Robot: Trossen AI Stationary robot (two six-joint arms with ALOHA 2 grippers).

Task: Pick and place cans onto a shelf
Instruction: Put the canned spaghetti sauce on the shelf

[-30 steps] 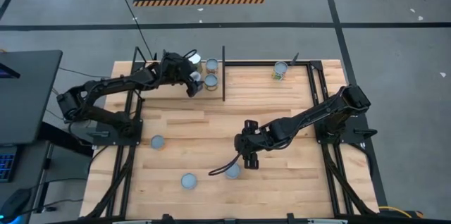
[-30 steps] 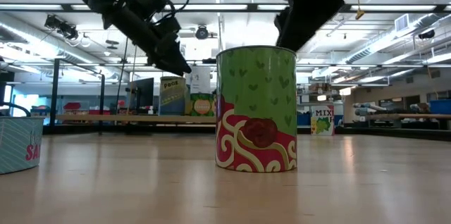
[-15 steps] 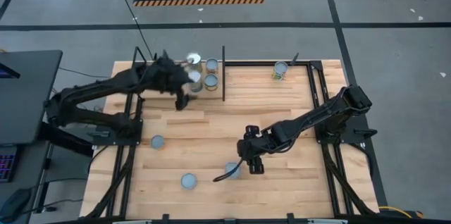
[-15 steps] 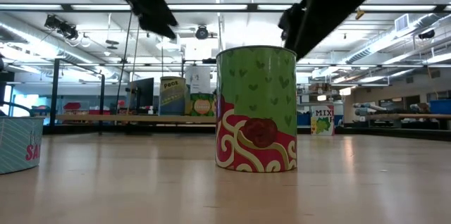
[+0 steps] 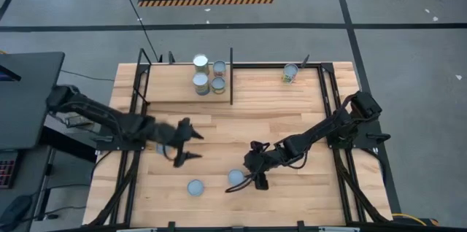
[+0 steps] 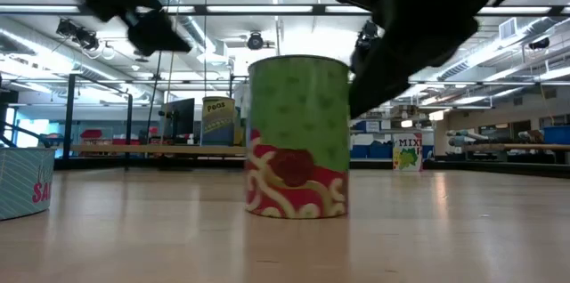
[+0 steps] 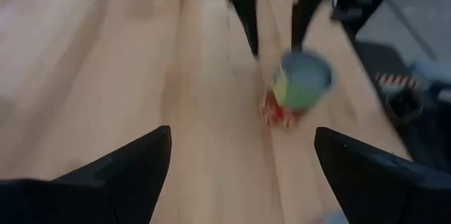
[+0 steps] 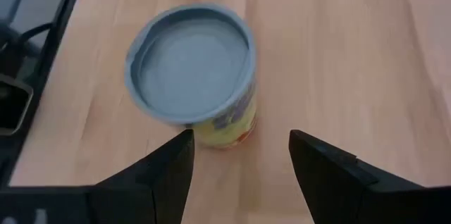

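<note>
A green-and-red labelled can [image 5: 236, 177] stands on the tabletop near the front edge. It fills the middle of the low view [image 6: 297, 136]. My right gripper [image 5: 248, 175] is open just to its right, and the can [image 8: 190, 76] stands just ahead of the fingertips in the right wrist view. My left gripper [image 5: 195, 147] is open and empty over the table's middle left. A green-labelled can [image 7: 303, 83] shows farther off in its wrist view. Several cans [image 5: 201, 80] stand on the pale wood shelf [image 5: 168, 86] at the far left. My right gripper comes at the can slanting down from the table's right. One fingertip [image 8: 184, 139] stands close to the upper part of the can's side wall [image 8: 215, 136]. I cannot tell whether it touches the can.
Another can [image 5: 195, 187] stands near the front edge, left of the first. One can [image 5: 290, 73] sits at the far right by a black post. Black shelf posts [image 5: 231, 75] rise at the far left. A teal tin [image 6: 22, 181] shows at the low view's left.
My left gripper has left the shelf and swung toward the table's near edge, to the middle left. My right gripper has gone down and toward the near edge, up to the green-and-red can. That can has slid a little toward the table's left, still upright.
</note>
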